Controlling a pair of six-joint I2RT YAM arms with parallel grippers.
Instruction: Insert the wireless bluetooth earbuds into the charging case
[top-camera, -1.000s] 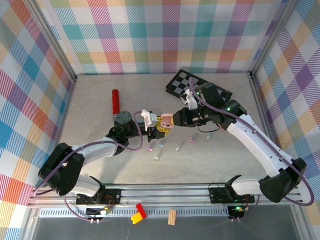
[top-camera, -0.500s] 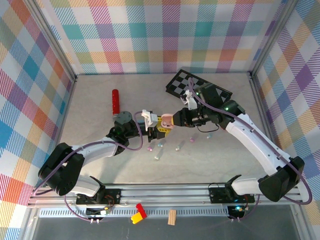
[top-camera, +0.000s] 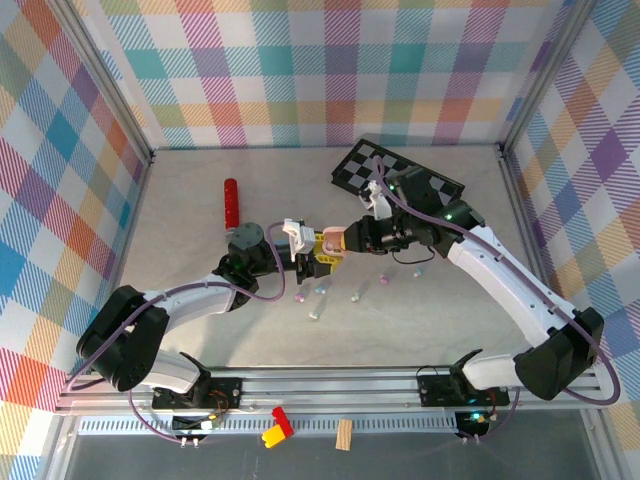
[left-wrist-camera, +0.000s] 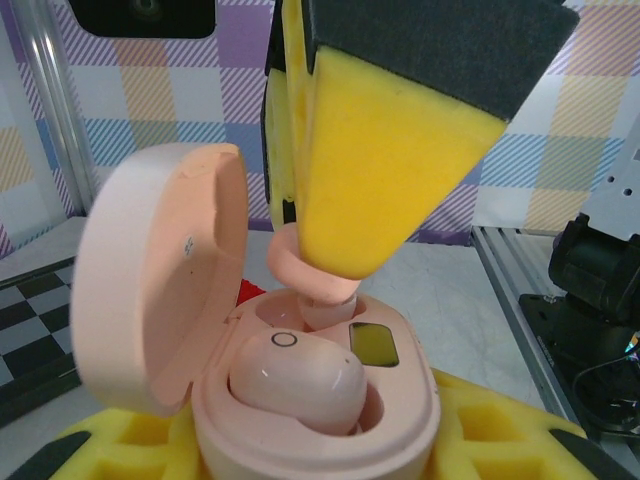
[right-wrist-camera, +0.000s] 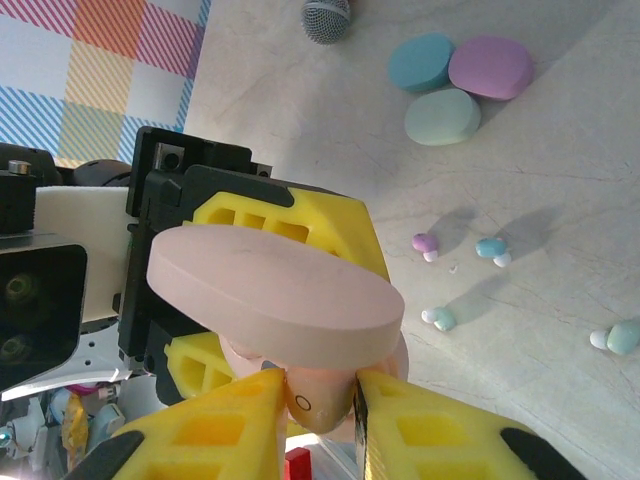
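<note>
Motion over the last second is slight: the right jaws, part open at a pink earbud (left-wrist-camera: 300, 275), have edged toward the left jaws clamping the open charging case (left-wrist-camera: 410, 400), so seating appears nearly complete.

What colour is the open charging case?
The charging case is pale pink, lid and body alike. It shows best in the left wrist view.

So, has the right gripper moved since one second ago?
Yes, slightly. The right gripper, part open at an earbud, has edged left, away from the checkerboard, toward the case.
</note>
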